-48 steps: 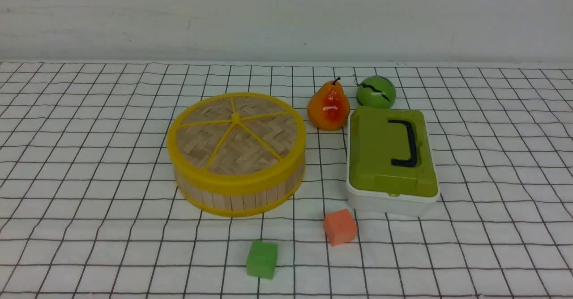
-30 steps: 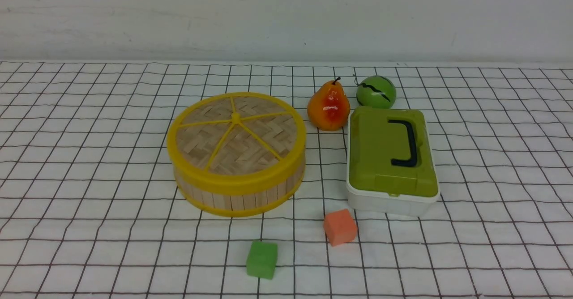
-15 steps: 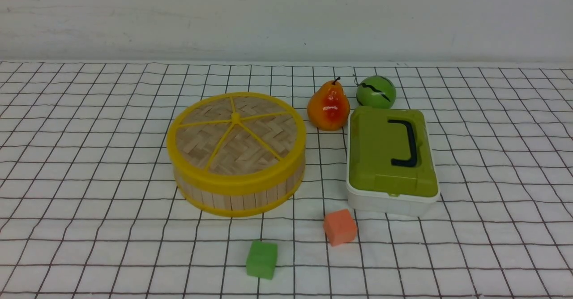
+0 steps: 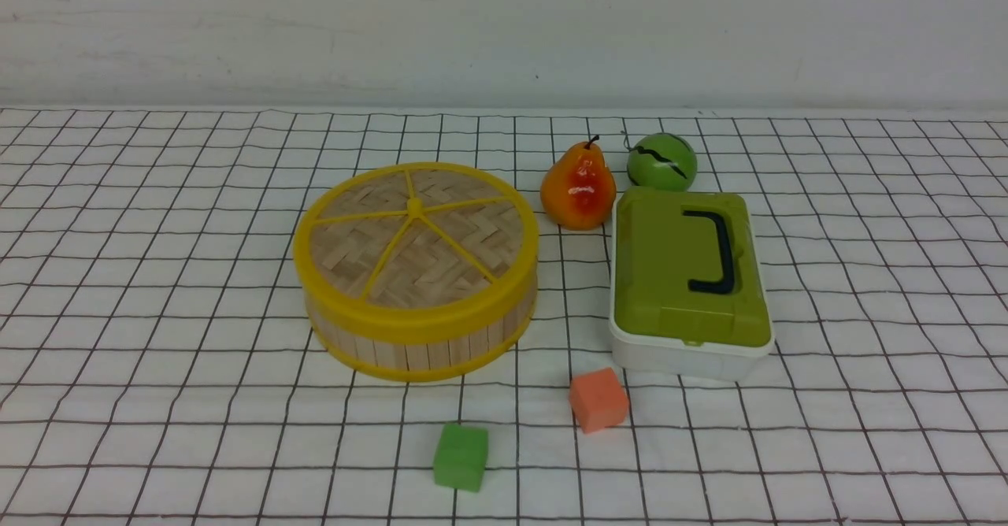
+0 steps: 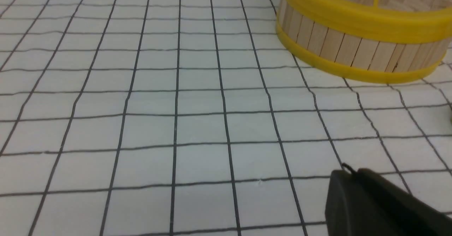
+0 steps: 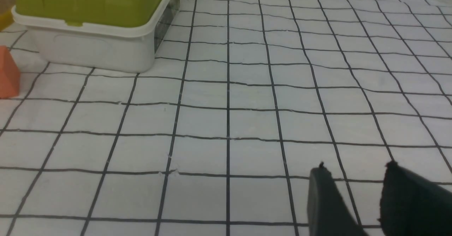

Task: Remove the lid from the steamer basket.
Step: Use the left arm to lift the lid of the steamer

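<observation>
Lifting remained undone: lid sat on steamer basket; left gripper was closed, right gripper open.

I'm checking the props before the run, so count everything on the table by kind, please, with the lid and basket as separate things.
Bamboo lid: 1
Steamer basket: 1
Lidded box: 1
Fruit, pear and green ball-shaped one: 2
Blocks, green and orange: 2
Total: 7

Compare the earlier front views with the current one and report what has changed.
Nothing visibly changed. The lid stays on the steamer basket, and the pear, green ball, green-topped box and both blocks are where they were. Neither arm shows in that view.
</observation>
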{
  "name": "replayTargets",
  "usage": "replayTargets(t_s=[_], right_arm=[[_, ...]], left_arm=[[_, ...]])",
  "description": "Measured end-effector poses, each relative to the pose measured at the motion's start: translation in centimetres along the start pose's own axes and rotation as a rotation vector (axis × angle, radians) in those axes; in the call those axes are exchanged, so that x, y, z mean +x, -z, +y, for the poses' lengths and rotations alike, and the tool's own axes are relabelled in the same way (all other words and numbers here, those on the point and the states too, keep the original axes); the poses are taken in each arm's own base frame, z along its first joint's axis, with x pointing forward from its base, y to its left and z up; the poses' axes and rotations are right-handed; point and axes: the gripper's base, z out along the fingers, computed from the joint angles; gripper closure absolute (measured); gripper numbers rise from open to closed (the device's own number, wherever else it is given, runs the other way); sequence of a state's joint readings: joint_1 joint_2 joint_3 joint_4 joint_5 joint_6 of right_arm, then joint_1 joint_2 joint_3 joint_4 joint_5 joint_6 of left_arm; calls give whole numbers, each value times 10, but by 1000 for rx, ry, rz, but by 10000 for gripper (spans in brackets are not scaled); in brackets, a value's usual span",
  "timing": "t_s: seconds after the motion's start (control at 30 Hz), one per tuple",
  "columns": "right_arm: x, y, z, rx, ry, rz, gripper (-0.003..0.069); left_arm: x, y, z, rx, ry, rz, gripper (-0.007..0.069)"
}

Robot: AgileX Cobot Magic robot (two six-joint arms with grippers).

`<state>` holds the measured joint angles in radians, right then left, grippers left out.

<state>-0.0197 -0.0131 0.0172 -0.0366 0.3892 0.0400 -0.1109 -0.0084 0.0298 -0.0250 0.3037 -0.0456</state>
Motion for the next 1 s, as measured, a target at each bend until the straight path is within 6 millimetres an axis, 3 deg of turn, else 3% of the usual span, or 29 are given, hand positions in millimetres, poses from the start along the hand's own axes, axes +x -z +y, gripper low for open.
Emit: replayTargets(t_s=[0.2, 0.57, 0.67, 0.7, 1.0], right_arm=[[0, 0, 0, 0, 0, 0, 419], [0, 0, 0, 0, 0, 0, 419], [0, 0, 0, 0, 0, 0, 419], [0, 0, 0, 0, 0, 0, 419], [0, 0, 0, 0, 0, 0, 419]], left_arm=[[-11, 1, -1, 8, 8, -124, 605], [-54, 18, -2, 31, 33, -633, 594], [-60, 22, -1, 51, 110, -711, 587], [-61, 23, 0, 82, 213, -732, 587], [-63, 24, 1, 219, 610, -707, 585]])
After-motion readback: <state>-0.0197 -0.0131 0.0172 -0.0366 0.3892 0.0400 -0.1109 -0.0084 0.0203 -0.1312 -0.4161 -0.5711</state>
